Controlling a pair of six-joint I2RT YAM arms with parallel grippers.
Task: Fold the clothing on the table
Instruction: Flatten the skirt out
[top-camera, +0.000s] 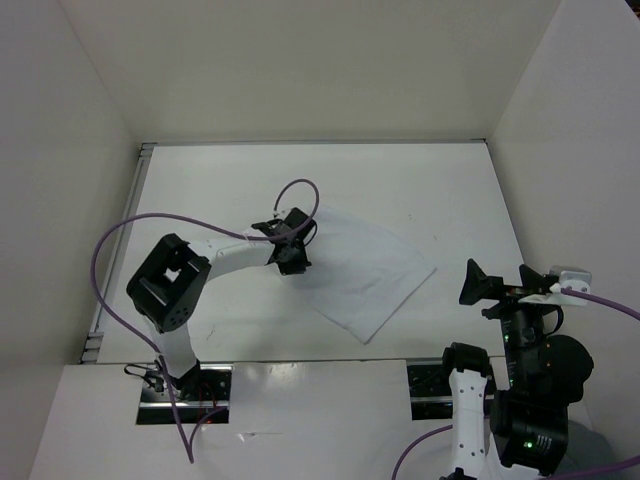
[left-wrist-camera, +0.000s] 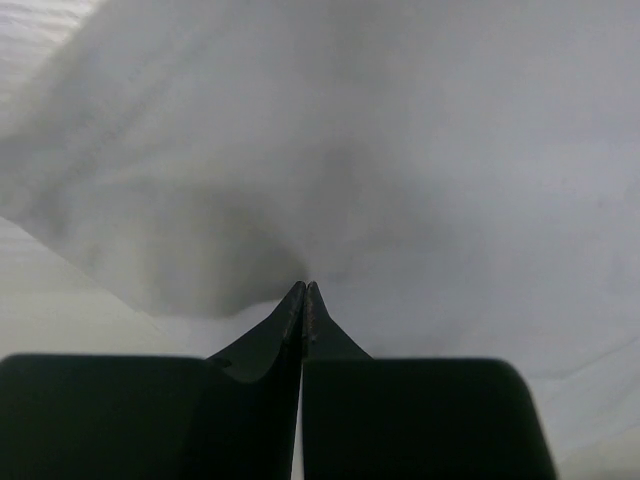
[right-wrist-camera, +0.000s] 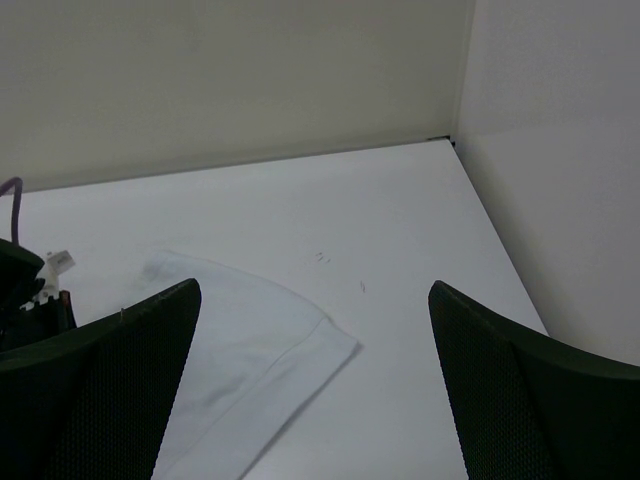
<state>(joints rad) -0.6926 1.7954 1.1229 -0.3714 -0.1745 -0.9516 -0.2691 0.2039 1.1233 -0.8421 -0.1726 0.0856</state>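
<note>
Slippage is the main worry here; the left gripper (left-wrist-camera: 305, 288) has its fingers pressed together on a small pinch of the clothing (top-camera: 370, 275), a thin, soft, plain white garment lying mostly flat near the middle of the matte white rectangular table (top-camera: 200, 190); the fabric puckers toward the fingertips in the left wrist view, but how much cloth sits between them cannot be seen. With so slight a bite, a quick lift could probably pull the cloth free. If only the upper layer is caught, raising it would peel the layers apart instead of carrying the edge over. The right gripper (right-wrist-camera: 312, 290) hangs with its fingers spread wide and holding nothing, well apart from the garment's right corner, so nothing pins the far side; a sideways pull may drag the whole garment across the smooth tabletop rather than fold it. The purple cable (top-camera: 300, 190) looping above the left wrist could brush the fabric and rumple it.
</note>
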